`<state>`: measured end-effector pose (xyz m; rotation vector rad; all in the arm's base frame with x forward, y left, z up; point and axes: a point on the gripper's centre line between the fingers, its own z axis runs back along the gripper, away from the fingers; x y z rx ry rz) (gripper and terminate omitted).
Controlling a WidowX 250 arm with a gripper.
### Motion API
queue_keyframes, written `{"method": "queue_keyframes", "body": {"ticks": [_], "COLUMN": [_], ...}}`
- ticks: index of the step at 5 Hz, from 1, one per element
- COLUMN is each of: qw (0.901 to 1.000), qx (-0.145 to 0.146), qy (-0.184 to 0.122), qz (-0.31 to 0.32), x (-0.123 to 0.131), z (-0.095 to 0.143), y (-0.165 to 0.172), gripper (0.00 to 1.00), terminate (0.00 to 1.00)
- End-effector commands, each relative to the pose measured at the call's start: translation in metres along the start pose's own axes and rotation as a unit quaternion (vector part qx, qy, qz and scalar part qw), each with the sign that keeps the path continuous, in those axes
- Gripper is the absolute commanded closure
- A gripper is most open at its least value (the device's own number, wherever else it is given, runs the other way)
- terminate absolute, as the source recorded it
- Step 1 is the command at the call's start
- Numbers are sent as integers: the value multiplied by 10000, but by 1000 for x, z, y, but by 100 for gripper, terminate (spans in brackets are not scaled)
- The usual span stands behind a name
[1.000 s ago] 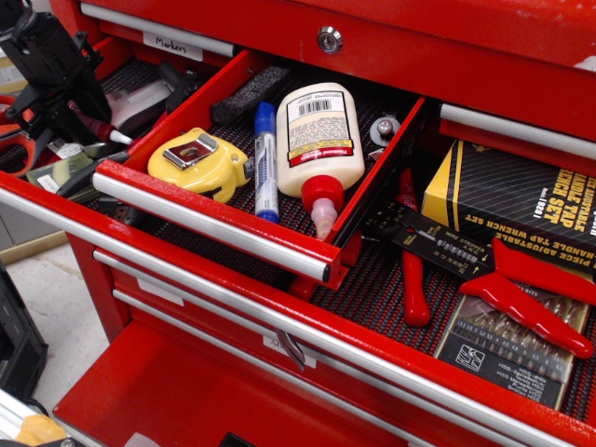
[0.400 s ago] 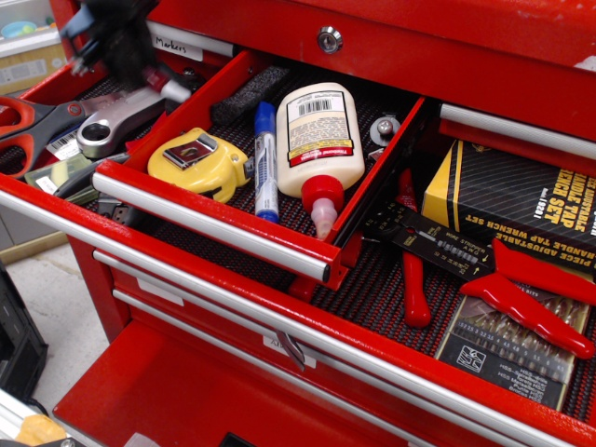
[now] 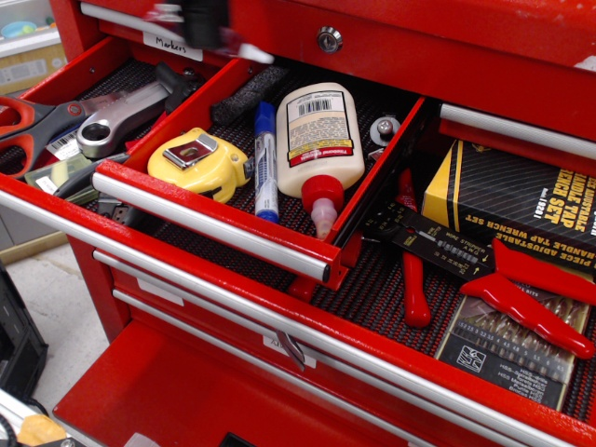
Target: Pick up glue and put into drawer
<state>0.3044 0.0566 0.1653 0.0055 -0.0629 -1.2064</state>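
My gripper (image 3: 212, 28) is a dark, motion-blurred shape at the top of the view, above the back left corner of the small open red drawer (image 3: 209, 226). It is shut on the glue (image 3: 250, 52). Only the glue's white pointed tip shows clearly, sticking out to the right. Its dark-red body is blurred against the red cabinet. The glue hangs in the air above the drawer's back edge and touches nothing below.
The small drawer holds a yellow tape measure (image 3: 197, 162), a blue-capped white marker (image 3: 265, 158), a big white bottle with a red cap (image 3: 317, 140) and black foam (image 3: 250, 93). Scissors (image 3: 28, 126) and a metal tool (image 3: 116, 119) lie at left. Red pliers (image 3: 521, 298) and boxed tool sets lie at right.
My gripper has risen from the left compartment and moved right with the glue. It now hangs over the small drawer's back left corner. The scissors and metal tool are uncovered.
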Motion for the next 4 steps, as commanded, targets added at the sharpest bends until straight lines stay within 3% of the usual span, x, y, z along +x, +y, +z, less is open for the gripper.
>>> {"method": "queue_keyframes", "body": {"ticks": [1, 3, 4], "qw": [9869, 9869, 9869], "qx": [1117, 1117, 1117], "qy": [-54, -54, -54], "qz": [1162, 1162, 1162], "x": [54, 54, 54], "z": [8, 8, 8], "y": [3, 3, 3], "gripper": [0, 0, 0], "terminate": [0, 0, 100]}}
